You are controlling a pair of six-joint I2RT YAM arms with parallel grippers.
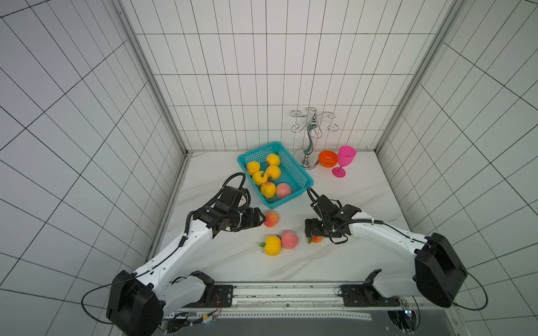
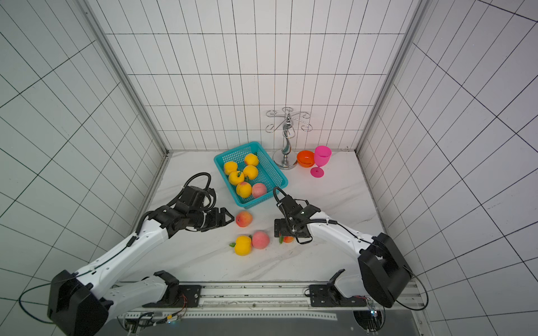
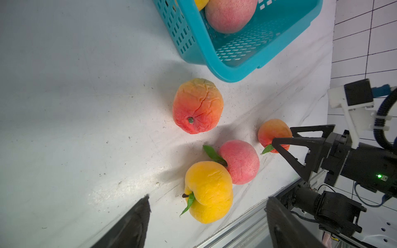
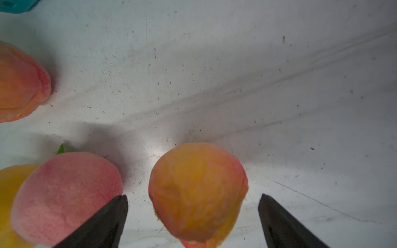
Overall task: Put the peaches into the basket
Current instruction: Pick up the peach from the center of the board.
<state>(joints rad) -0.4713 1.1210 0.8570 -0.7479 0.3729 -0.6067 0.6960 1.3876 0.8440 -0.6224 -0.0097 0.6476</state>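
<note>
Peaches [image 1: 268,189], round toy fruits in yellow, pink and blushed orange, are split between basket and table. Six of them, five yellow and one pink, lie inside the teal rectangular plastic basket [image 1: 294,171] with perforated sides, which stands toward the back of the white marble-patterned tabletop [image 1: 364,186].

Four are left outside, all on the table in front of the basket. A wrinkled orange-red peach [image 2: 244,218] lies nearest the basket's front corner, just beside the tips of the left gripper [image 2: 230,217]. That gripper's jaws stand wide apart and empty, and a top view shows a gap between them and the fruit. A yellow peach with a green leaf [image 1: 273,245] and a pink peach [image 1: 289,239] lie touching one another nearer the robot's base. The right gripper [image 4: 193,197] is lowered over the fourth, a smaller orange-red peach [image 1: 317,239], with its jaws spread on either side without pressing it.

By this count the job looks a little over half done, with four pick-ups and drops outstanding. The right arm appears closest to a grasp. An orange plastic bowl [image 1: 327,158], a pink plastic goblet [image 1: 346,155] and a chrome hook stand [image 1: 302,161] at the back play no part.
</note>
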